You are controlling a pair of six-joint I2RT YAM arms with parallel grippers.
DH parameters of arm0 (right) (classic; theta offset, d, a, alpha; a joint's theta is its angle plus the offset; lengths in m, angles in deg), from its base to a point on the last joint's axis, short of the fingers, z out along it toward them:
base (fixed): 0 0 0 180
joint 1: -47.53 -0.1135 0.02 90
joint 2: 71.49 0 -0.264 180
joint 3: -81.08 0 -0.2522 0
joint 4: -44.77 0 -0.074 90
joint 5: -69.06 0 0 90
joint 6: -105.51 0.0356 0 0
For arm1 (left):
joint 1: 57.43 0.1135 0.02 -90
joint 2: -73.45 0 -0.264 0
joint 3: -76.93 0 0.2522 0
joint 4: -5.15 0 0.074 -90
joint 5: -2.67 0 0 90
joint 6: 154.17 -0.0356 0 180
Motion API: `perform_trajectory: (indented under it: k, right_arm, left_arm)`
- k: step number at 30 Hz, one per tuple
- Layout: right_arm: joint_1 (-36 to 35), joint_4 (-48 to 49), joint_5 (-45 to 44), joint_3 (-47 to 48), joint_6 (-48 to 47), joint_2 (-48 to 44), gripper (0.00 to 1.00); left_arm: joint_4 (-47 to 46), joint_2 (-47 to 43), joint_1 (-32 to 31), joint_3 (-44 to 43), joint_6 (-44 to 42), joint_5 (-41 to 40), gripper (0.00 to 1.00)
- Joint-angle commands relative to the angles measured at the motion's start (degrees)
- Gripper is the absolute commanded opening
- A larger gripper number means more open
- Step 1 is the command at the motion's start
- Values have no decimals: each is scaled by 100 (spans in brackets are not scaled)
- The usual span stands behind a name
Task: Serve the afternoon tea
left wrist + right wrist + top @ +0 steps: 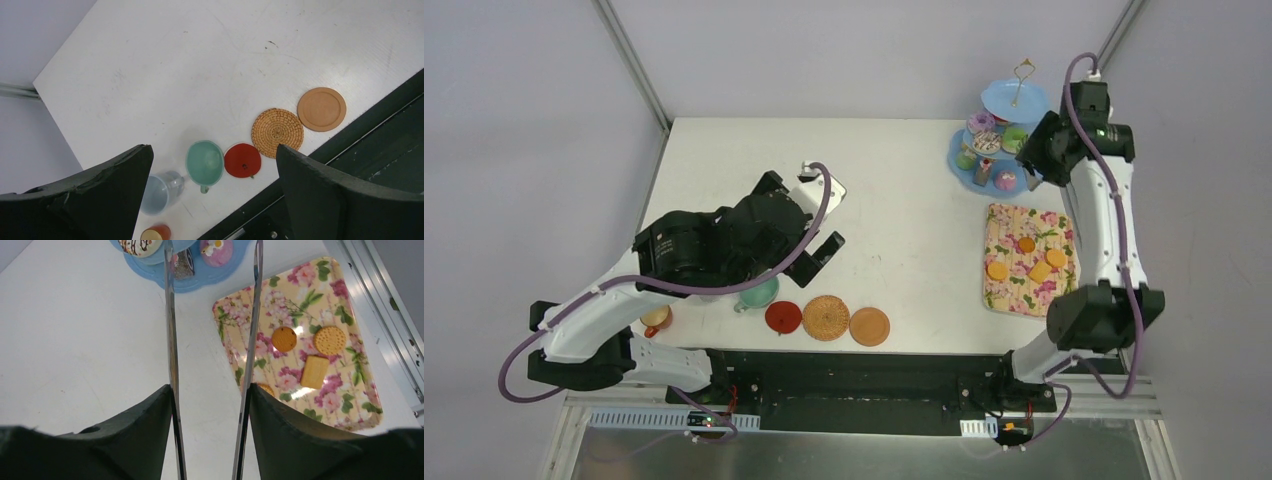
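Three small cups are seen to the left of the woven coaster [277,132]. A mint green cup [205,162] is nearest it, then a pale grey-blue cup [162,190], and an orange cup [156,232] is farthest out.

Three round coasters are laid in a row along the near edge of the bench [904,190]. A glossy red coaster [242,160] is set just left of the woven one, and a smooth tan coaster [321,109] with a raised rim just right of it.

Well to the right of the woven coaster and behind it, a light-blue three-tier stand [1014,100] is loaded with small iced donuts [980,123]; their number cannot be told.

Nearer than the stand, and also well right of the woven coaster, four biscuits [284,338] are counted on a flat floral tray [345,405]: three are round and one is a rectangular biscuit [315,371].

The left end effector [212,148] is spread wide and empty, up and to the left of the woven coaster. The right end effector [210,387] is pressed onto metal tongs [170,315], whose two thin blades are held apart, far right of the woven coaster.
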Motion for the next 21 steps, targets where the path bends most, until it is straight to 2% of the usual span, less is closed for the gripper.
perform_trajectory:
  k: [1, 5, 11, 14, 21]
  right_arm:
    - [25, -579, -223, -838, 164, -1430, 58]
    - [27, -760, 88, -2021, 704, -2291, 56]
    - [18, -639, 827, -3662, 2120, -3254, 55]
    - [18, -832, 795, -4068, 2540, -3322, 55]
    - [12, -1023, 1017, -4222, 3161, -2934, 55]
  left_arm:
    - [-371, -81, 208, 61, -137, 591, 100]
    - [-596, -118, 329, 218, -239, 949, 100]
    - [-760, -251, 405, 406, -409, 1167, 100]
    - [-662, -313, 401, 372, -361, 1199, 100]
    - [-600, -375, 342, 400, -367, 1077, 100]
